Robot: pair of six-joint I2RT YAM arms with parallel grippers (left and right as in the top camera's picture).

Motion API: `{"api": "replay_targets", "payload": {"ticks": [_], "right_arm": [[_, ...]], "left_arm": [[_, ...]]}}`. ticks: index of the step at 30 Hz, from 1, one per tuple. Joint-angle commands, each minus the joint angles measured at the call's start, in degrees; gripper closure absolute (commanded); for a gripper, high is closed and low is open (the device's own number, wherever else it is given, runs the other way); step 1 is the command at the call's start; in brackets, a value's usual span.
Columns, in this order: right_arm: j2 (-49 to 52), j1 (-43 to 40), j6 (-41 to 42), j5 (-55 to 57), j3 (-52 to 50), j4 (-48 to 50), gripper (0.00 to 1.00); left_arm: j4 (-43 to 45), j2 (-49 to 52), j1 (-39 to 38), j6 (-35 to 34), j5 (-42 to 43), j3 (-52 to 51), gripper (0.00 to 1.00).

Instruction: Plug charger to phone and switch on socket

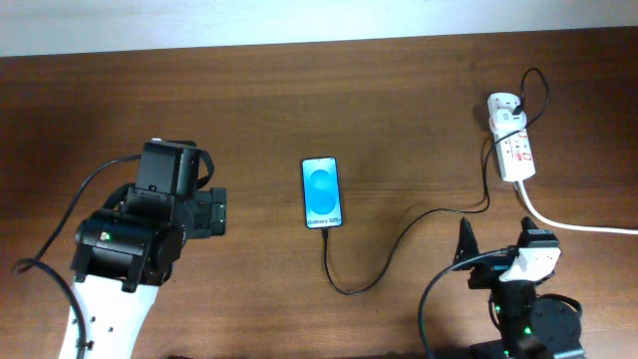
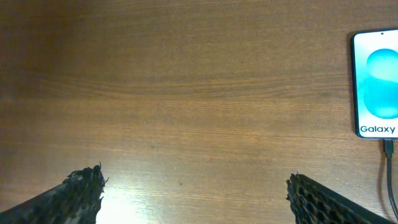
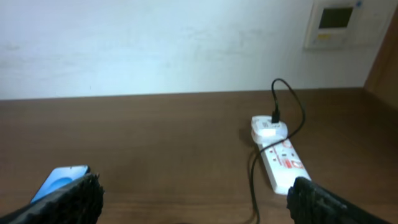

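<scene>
The phone [image 1: 321,191] lies flat mid-table with its blue screen lit. It also shows at the right edge of the left wrist view [image 2: 376,81] and at the lower left of the right wrist view [image 3: 57,178]. The charger cable [image 1: 399,239] runs from the phone's near edge, loops, and reaches the white socket [image 1: 514,148] at the far right. Its plug tip [image 2: 388,147] sits at the phone's bottom edge. My left gripper [image 1: 220,212] is open and empty, left of the phone [image 2: 196,190]. My right gripper [image 1: 495,251] is open and empty, well short of the socket [image 3: 283,163].
A thick white cord [image 1: 578,224] trails from the socket to the right edge. A white adapter [image 1: 504,105] sits in the socket's far end. A pale wall with a white panel [image 3: 334,23] stands behind the table's far edge.
</scene>
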Motion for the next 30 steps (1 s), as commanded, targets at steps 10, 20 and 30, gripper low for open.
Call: {"api": "replay_targets", "payload": {"ticks": [10,20,30], "right_arm": [[-0.5,-0.4,-0.6,0.4,-8.8,8.0,0.02],[-0.5,-0.4,-0.3,0.2,-11.4,7.8,0.02],[-1.9,-4.4,-0.4,-2.3,-12.0,6.2,0.02]], "left_arm": [[0.1,-0.5,0.0,-0.5,-0.6,-0.1,0.01],[0.1,-0.5,0.0,-0.5,-0.6,-0.1,0.01],[0.1,-0.5,0.0,-0.5,-0.6,-0.1,0.01]]}}
